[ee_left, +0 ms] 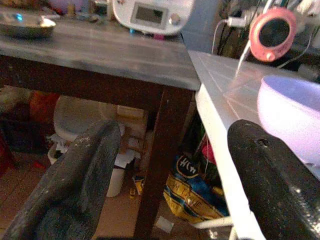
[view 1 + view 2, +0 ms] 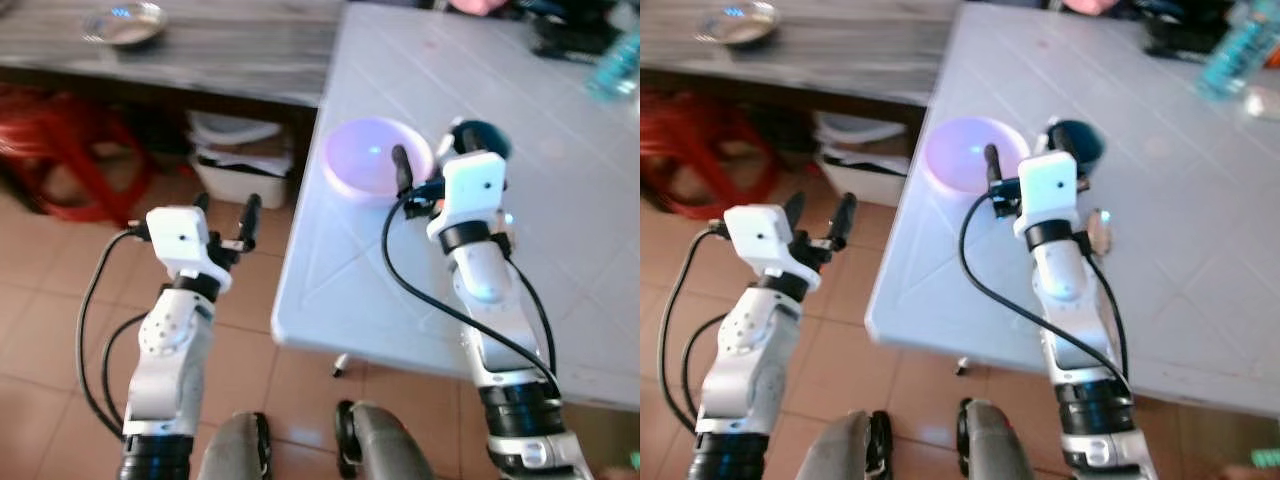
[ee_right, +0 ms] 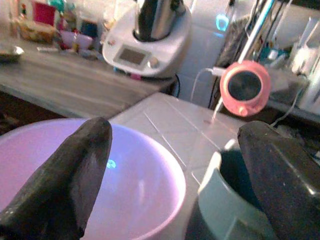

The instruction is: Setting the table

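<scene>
Smooth, glossy lilac plastic on the bowl [image 2: 375,158], a bright glint on its inner wall. Beside it the teal cup [image 3: 220,210] looks matt. The white tabletop [image 2: 560,190] is smooth with a faint scored grid and a soft sheen. The dark tabletop [image 2: 230,50] shows streaky wood grain, and the dish [image 2: 122,24] on it is shiny metal. The left gripper [image 1: 170,185] has scuffed, dusty, rough black fingers [image 1: 75,185]. The floor [image 2: 50,330] is matt terracotta tile.

dark cup [image 2: 480,140] half hidden behind right gripper [image 2: 425,165], bottle [image 2: 612,70] blurred
</scene>
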